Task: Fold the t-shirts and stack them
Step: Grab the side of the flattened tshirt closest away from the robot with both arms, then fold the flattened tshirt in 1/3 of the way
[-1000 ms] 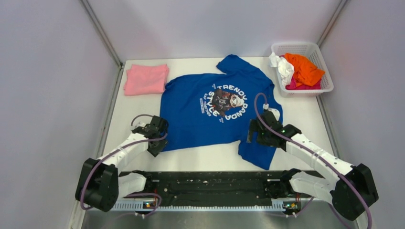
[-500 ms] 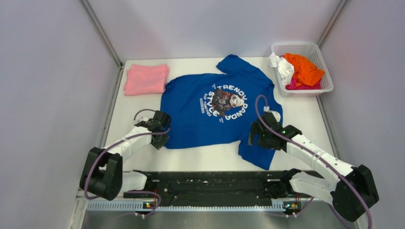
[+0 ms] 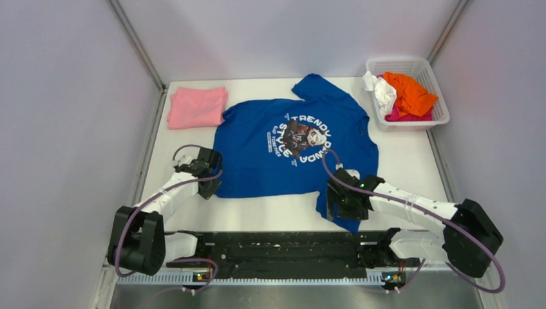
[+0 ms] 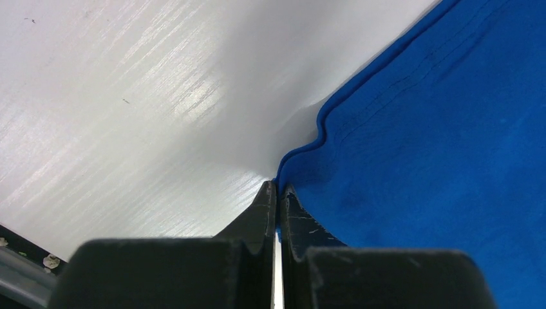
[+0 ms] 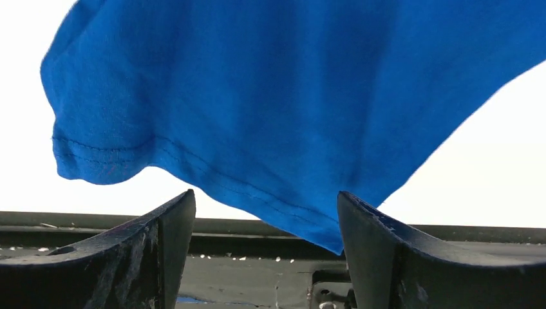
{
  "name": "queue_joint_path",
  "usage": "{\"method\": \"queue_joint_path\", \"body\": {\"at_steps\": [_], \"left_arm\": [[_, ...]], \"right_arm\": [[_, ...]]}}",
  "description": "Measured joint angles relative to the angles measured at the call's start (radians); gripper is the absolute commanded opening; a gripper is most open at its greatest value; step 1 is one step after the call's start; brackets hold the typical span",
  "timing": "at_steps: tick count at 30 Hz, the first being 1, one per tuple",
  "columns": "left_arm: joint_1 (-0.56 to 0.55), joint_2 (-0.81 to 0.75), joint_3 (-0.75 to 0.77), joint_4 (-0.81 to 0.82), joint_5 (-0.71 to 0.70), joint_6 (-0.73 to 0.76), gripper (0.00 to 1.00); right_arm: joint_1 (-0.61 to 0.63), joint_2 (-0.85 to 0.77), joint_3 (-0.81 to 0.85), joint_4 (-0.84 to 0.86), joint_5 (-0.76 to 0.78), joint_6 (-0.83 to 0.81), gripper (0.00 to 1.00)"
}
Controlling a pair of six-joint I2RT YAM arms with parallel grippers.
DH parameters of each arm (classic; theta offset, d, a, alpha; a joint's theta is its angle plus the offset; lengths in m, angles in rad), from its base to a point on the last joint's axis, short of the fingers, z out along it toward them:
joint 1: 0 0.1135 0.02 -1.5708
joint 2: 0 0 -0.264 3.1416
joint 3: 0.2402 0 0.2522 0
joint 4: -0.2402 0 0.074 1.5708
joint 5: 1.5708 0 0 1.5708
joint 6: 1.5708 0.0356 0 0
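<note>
The blue t-shirt lies flat, print up, in the middle of the tabletop. Its long way runs side to side: bottom hem on the left, neck on the right. One sleeve points far & the near sleeve points at the arms.

The left gripper sits at the near-left hem corner. In the left wrist view its fingers are pressed together w/ the blue edge pinched btw them, so it has the shirt. The cloth bunches a bit right by the tips.

The right gripper is at the near sleeve. Its fingers are wide apart & hold nothing. In the right wrist view the sleeve tip lies just ahead, btw the two fingers, w/ the stitched hem running across. The right arm is much nearer to this sleeve than the left arm.

My guess: the next move is prob to close on the sleeve, then fold the near side over toward the far side. That only works if the sleeve edge goes in btw the fingers first.

The pink t-shirt is folded at the far left, right up against the blue one. The white basket at the far right has more shirts piled in: an orange t-shirt on top, a white t-shirt hanging over the left rim, & a magenta t-shirt under them. None of those is folded yet.
</note>
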Motion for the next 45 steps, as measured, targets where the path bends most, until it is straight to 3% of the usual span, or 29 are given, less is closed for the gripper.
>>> {"method": "queue_joint_path", "body": {"at_steps": [5,8,12,13,14,18,26,33,38,45], "left_arm": [[0.0,-0.029,-0.015,0.011,0.005,0.007,0.0],[0.0,-0.042,-0.023,0.014,0.009,0.011,0.0],[0.0,-0.051,-0.034,0.02,0.01,0.017,0.0],[0.0,-0.057,-0.037,0.021,0.01,0.018,0.0],[0.0,-0.067,-0.04,0.02,0.01,0.019,0.0],[0.0,-0.127,-0.051,0.003,0.01,0.018,0.0],[0.0,-0.35,-0.124,-0.145,0.025,-0.022,0.0],[0.0,-0.561,-0.161,-0.242,0.063,-0.043,0.0],[0.0,-0.554,-0.159,-0.186,0.117,-0.032,0.0],[0.0,-0.368,-0.062,-0.071,0.126,-0.021,0.0]], "right_arm": [[0.048,0.076,-0.004,0.022,0.001,0.034,0.73],[0.05,0.096,-0.006,0.027,0.019,0.053,0.58],[0.051,0.1,-0.006,0.02,0.05,0.085,0.2],[0.051,0.098,-0.006,0.02,0.054,0.088,0.03],[0.051,0.093,-0.008,0.019,0.06,0.098,0.0],[0.065,0.038,-0.036,0.021,0.037,0.128,0.0],[0.279,-0.175,-0.05,-0.172,-0.047,0.297,0.0],[0.345,-0.211,-0.004,-0.283,-0.029,0.371,0.0],[0.272,-0.219,0.101,-0.293,0.046,0.334,0.0],[-0.012,-0.184,0.172,-0.181,0.056,0.113,0.0]]}}
